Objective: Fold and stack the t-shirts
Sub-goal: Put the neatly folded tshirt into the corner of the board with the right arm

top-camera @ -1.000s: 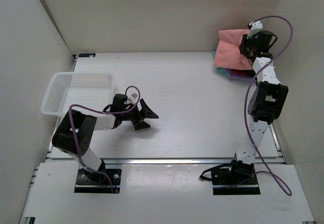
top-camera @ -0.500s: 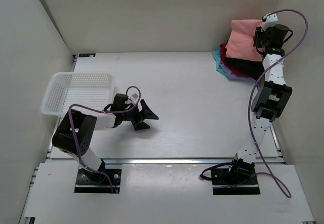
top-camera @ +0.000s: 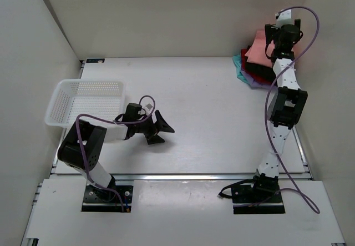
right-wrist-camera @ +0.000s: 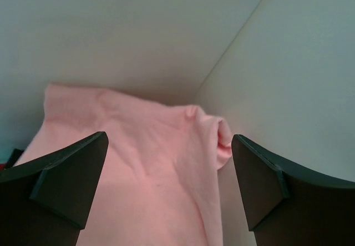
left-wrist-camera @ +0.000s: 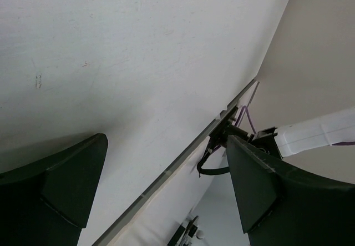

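Observation:
The t-shirts form a stack in the far right corner. A salmon-pink one (top-camera: 257, 50) lies on top, with black (top-camera: 260, 69), red (top-camera: 244, 53), teal (top-camera: 238, 65) and purple (top-camera: 253, 81) edges showing beneath it. My right gripper (top-camera: 277, 41) hovers over the pink shirt, open. In the right wrist view the pink cloth (right-wrist-camera: 138, 168) lies beyond the spread fingers (right-wrist-camera: 66, 185) against the wall, and nothing is gripped. My left gripper (top-camera: 161, 128) is low over the bare table at the near left, open and empty; in its wrist view (left-wrist-camera: 166, 190) the table and part of my right arm show.
A white mesh basket (top-camera: 83, 99) stands at the left, just behind the left arm. Walls close the table on the left, back and right, and the shirt stack sits tight in the back right corner.
My right gripper has opened and let go of the pink shirt. The shirt went from draped over the stack's front to lying further back against the wall. The left arm is starting to move.

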Tool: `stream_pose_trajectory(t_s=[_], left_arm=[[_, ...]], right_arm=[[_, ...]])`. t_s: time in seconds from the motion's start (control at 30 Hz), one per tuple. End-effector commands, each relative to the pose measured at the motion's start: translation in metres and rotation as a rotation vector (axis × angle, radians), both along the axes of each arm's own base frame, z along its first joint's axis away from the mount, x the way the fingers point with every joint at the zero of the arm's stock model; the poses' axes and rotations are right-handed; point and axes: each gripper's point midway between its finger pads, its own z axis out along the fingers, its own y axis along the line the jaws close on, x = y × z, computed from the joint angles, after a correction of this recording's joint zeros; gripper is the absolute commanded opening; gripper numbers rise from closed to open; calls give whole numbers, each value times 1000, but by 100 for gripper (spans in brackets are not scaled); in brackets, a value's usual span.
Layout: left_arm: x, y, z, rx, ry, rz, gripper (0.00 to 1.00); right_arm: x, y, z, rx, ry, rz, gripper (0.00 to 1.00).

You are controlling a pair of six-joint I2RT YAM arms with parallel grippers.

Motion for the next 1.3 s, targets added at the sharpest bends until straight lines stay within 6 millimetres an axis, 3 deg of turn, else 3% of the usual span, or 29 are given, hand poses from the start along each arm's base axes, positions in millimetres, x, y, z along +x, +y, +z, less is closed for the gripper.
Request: stream_pose_trajectory(t_s=[0.0, 0.07, 0.1, 0.13, 0.17, 0.2, 0.23, 0.27, 0.3, 0.33, 0.37, 0.4, 0.47, 0.5, 0.53, 0.6, 0.73, 0.87, 0.97, 1.2, 1.23, 1.27], left_arm=[[24, -7, 43, -42, -147, -30, 99], [29, -2, 56, 64, -199, -56, 99], [39, -3, 74, 90, -295, -79, 99], [39, 3, 77, 128, -298, -76, 99], [43, 5, 84, 133, -317, -73, 99], [44, 11, 92, 101, -305, -44, 99], [51, 17, 100, 56, -291, 7, 99], [51, 21, 108, -20, -265, 45, 98], [47, 22, 111, -75, -241, 34, 99], [54, 23, 123, -119, -277, 51, 99], [56, 23, 130, -147, -303, 43, 99], [63, 21, 142, -148, -340, 36, 99], [69, 24, 146, -79, -344, 17, 98], [72, 23, 155, -64, -362, 7, 99], [79, 26, 162, -46, -398, 13, 99], [84, 38, 166, -29, -409, 52, 99], [86, 51, 160, -73, -397, 113, 99], [99, 54, 165, -69, -420, 138, 99], [100, 56, 170, -24, -434, 140, 98], [104, 85, 175, 116, -468, 177, 99], [102, 82, 176, 171, -504, 138, 99], [114, 85, 191, 242, -565, 144, 99]], right_arm=[[-51, 1, 168, -107, -315, -149, 92], [-70, 15, 169, -94, -258, -130, 97], [-96, 30, 204, -97, -301, -112, 100], [-117, 41, 205, -84, -281, -95, 99], [-123, 50, 173, -54, -215, -78, 99], [-145, 66, 158, -40, -173, -48, 99], [-171, 86, 179, 0, -221, -6, 99], [-175, 109, 132, 42, -115, 53, 99], [-198, 119, 104, 52, -45, 52, 99], [-222, 146, 104, 72, -30, 96, 99], [-242, 166, 82, 104, 12, 110, 99], [-258, 176, 36, 120, 154, 137, 99], [-292, 211, -2, 196, 289, 201, 99], [-314, 218, -26, 214, 371, 211, 99], [-331, 225, -29, 225, 382, 216, 100], [-353, 236, -57, 284, 425, 258, 99], [-364, 242, -63, 397, 417, 354, 99], [-354, 223, -60, 402, 382, 311, 99], [-353, 220, -60, 430, 377, 328, 99], [-359, 242, -66, 521, 347, 392, 99], [-359, 247, -65, 527, 345, 408, 100], [-357, 249, -66, 526, 351, 413, 99]])
